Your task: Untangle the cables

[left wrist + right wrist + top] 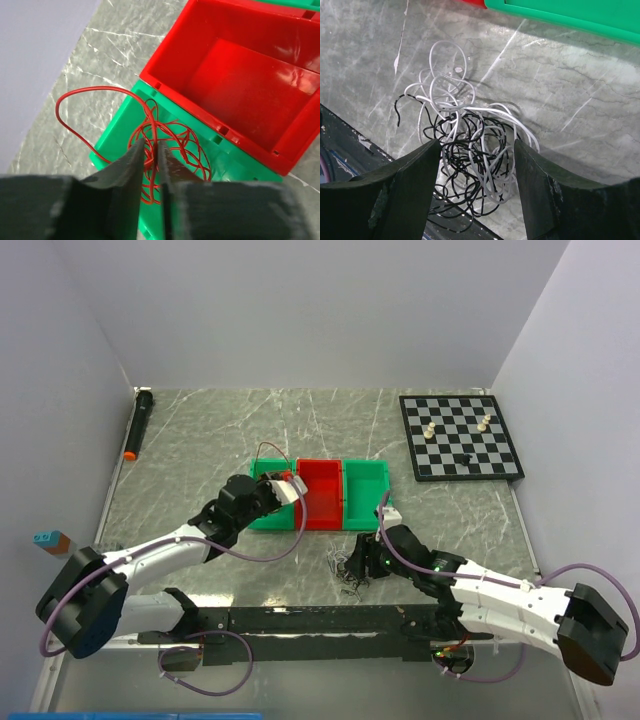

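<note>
The red wire (172, 142) lies in the green bin (116, 134) under the nearly shut left gripper (151, 146), maybe pinched, but the white and black tangle (470, 125) on the table (570, 100) under the wide right gripper (476, 144) is not undone

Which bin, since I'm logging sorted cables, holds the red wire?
The green bin at the row's left end, under the left end effector: the red wire coils inside it. The red bin beside it is empty.

The left gripper (150, 144) hides part of the red cable (172, 140) at 6 o'clock. The red bin (250, 90) is cut off at 2 o'clock.
</note>
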`<move>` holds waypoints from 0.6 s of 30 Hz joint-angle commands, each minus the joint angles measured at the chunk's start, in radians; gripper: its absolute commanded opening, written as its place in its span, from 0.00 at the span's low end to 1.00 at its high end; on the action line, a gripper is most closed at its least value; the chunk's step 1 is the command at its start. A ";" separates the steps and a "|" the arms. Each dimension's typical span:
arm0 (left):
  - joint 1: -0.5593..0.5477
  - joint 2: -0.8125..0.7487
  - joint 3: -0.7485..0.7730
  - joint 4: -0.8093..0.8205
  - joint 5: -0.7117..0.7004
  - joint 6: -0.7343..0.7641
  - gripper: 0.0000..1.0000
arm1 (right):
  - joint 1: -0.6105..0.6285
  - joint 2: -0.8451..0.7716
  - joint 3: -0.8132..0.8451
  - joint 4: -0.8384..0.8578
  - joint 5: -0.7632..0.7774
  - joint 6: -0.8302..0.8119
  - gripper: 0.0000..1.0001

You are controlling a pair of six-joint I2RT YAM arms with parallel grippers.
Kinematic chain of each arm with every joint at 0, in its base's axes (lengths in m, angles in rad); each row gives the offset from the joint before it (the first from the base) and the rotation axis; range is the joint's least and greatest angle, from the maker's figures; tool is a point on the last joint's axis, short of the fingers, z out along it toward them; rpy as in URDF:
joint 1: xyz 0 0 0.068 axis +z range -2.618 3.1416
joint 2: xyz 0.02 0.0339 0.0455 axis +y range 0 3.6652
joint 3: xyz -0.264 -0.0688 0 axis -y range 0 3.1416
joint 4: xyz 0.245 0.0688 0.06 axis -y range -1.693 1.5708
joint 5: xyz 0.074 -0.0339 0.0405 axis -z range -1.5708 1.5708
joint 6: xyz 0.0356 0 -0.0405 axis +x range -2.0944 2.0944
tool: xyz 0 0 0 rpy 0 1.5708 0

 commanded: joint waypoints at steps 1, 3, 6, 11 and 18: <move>0.001 -0.007 -0.016 0.038 0.028 -0.077 0.28 | -0.005 -0.026 0.000 0.012 0.009 0.003 0.68; 0.002 -0.019 -0.027 0.036 0.008 -0.109 0.41 | -0.005 -0.028 0.001 0.008 0.011 0.003 0.68; 0.001 -0.034 -0.036 0.021 -0.006 -0.147 0.42 | -0.005 -0.029 -0.003 0.010 0.011 0.002 0.68; 0.024 -0.059 -0.061 0.038 -0.047 -0.203 0.44 | -0.006 -0.008 0.003 0.018 0.005 -0.003 0.68; 0.062 -0.102 0.005 0.012 -0.060 -0.319 0.57 | -0.006 0.008 0.007 0.024 -0.003 -0.003 0.68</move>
